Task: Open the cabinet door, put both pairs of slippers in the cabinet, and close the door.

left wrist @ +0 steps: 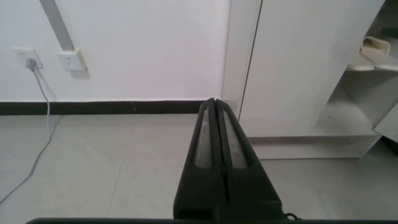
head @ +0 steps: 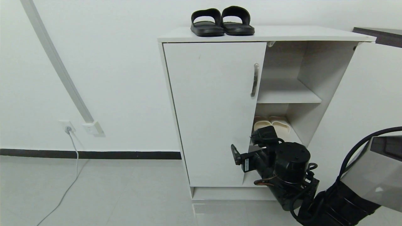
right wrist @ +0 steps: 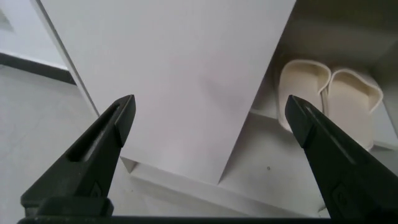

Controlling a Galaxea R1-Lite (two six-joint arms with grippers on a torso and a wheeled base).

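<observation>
Cabinet (head: 314, 34): white, two-door, standing against the wall. Left door (head: 213, 110) shut, with a metal handle (head: 255, 80) at its free edge. Right door (head: 361, 103) swung fully open, exposing the right compartment and its middle shelf (head: 289, 94).

Cream slippers (head: 272, 124): side by side on the lower shelf inside the open compartment, below the middle shelf, toes pointing inward. Partly hidden behind the shut door's edge in the head view.

Black slippers (head: 222, 22): side by side on the cabinet top, above the shut left door, toes pointing toward the wall.

Right gripper (head: 248, 144): fingers spread wide, holding nothing. Positioned low before the cabinet, at the free edge of the shut door, just outside the open compartment. Cream slippers just beyond and slightly above it, near but apart from the fingertips. In the right wrist view, the shut door's lower corner between the two fingers and the cream pair past one of them. Black slippers high above, well apart.

Left gripper (left wrist: 215, 109): fingers pressed together, nothing between them. Aimed toward the cabinet's lower left corner and the floor before it. Cream slippers far off to one side in the compartment, well apart.

Wall socket (head: 67, 126) with a cable (head: 73, 163) trailing to the floor, left of the cabinet.
</observation>
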